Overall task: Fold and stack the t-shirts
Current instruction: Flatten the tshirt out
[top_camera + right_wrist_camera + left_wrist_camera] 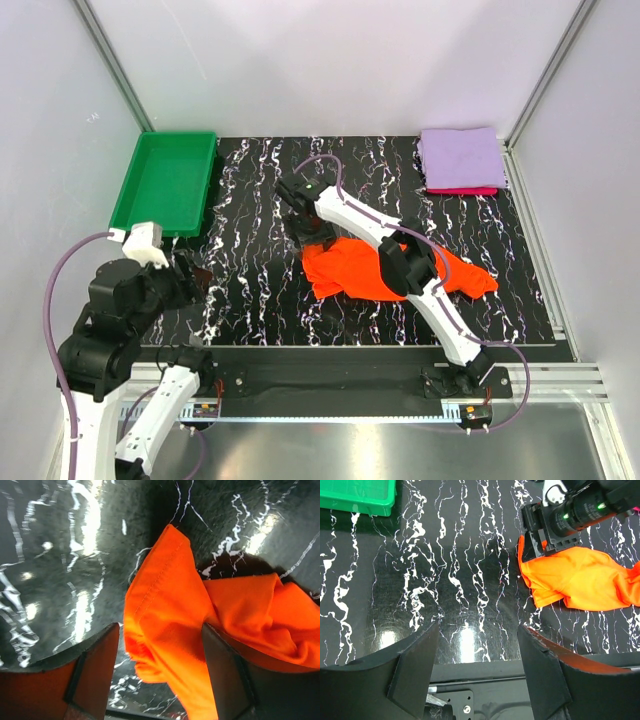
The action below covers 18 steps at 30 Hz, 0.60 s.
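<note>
R gripper (160,635) open over the crumpled orange shirt (335,275)'s edge mid-table, prob lining up a pinch to spread it. L gripper (477,665) open, empty, off left. Lavender shirt (462,155) sits folded far-right.

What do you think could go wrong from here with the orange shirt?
1. The right gripper is open around a bunched edge of the orange shirt; closing there may catch several layers, so the shirt would likely lift crumpled instead of spreading.
2. The left gripper is open and well away from the shirt, so a one-handed pull may just drag the whole heap across the table.
</note>
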Available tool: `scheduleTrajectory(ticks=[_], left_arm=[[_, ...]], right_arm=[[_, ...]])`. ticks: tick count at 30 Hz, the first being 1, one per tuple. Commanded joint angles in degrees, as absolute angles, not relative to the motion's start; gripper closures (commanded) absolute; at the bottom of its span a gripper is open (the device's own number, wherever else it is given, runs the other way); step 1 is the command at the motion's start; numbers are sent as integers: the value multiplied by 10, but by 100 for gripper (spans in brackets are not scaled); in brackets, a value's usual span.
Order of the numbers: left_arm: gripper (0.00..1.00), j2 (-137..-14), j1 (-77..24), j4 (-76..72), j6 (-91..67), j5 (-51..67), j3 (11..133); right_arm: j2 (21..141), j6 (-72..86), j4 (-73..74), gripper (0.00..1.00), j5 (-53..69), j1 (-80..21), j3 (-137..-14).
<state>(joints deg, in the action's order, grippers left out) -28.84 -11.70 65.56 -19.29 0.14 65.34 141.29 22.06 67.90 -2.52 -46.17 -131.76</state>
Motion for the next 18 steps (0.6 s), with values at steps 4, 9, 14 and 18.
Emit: scheduleTrajectory(ticks=[4, 9, 14, 18], left_arm=[[30, -281, -119, 653, -181, 20, 661], [30, -278, -119, 664, -178, 12, 664], [30, -272, -119, 671, -177, 8, 666], [30, -269, -119, 677, -176, 4, 668]], right_arm=[[1401, 185, 623, 28, -69, -465, -1320], [1419, 172, 614, 29, -100, -465, -1347], [1419, 172, 585, 35, -100, -466, -1335], [1442, 171, 590, 42, -92, -466, -1349]])
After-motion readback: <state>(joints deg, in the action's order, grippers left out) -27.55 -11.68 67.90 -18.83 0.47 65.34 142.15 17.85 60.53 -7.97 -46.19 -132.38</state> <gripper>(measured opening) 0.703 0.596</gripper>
